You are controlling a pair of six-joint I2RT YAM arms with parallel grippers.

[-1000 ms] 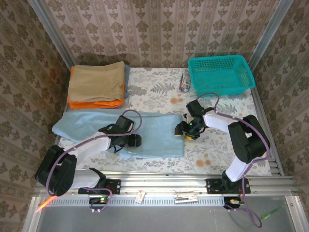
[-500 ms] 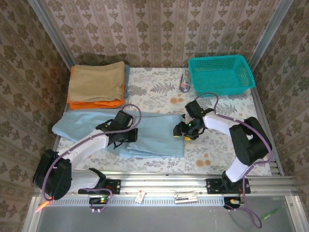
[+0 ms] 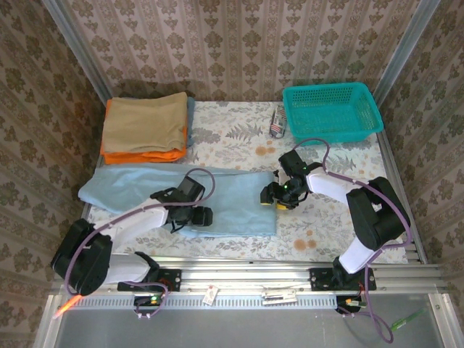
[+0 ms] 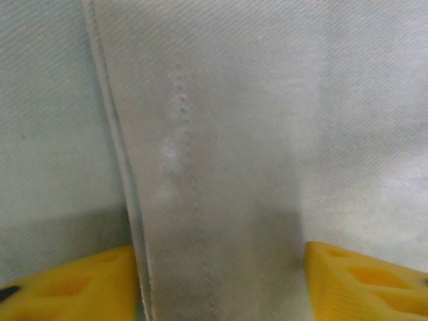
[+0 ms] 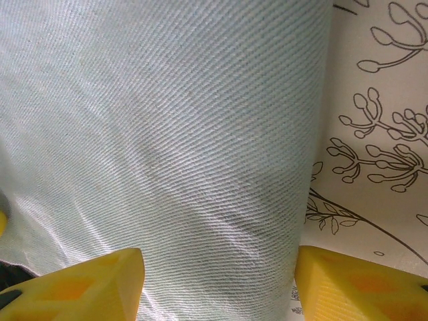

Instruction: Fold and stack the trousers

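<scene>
The pale blue trousers [image 3: 232, 199] lie flat across the near half of the table, running left to right. My left gripper [image 3: 199, 215] hovers low over their near edge around the middle. In the left wrist view its yellow fingers [image 4: 63, 284] stand apart, with a stitched seam of the trousers [image 4: 234, 134] between them, so this gripper [image 4: 221, 287] is open. My right gripper [image 3: 274, 197] is at the trousers' right end. It [image 5: 217, 287] is open too, straddling the cloth [image 5: 167, 120] just inside its right edge.
A tan folded garment [image 3: 143, 122] sits on an orange one [image 3: 138, 155] at the back left. A teal basket [image 3: 332, 111] stands at the back right, with a small object [image 3: 276, 123] beside it. The floral tablecloth [image 5: 374, 134] shows to the right of the trousers.
The left gripper has shifted a little towards the near edge of the trousers. The right arm has stayed put.
</scene>
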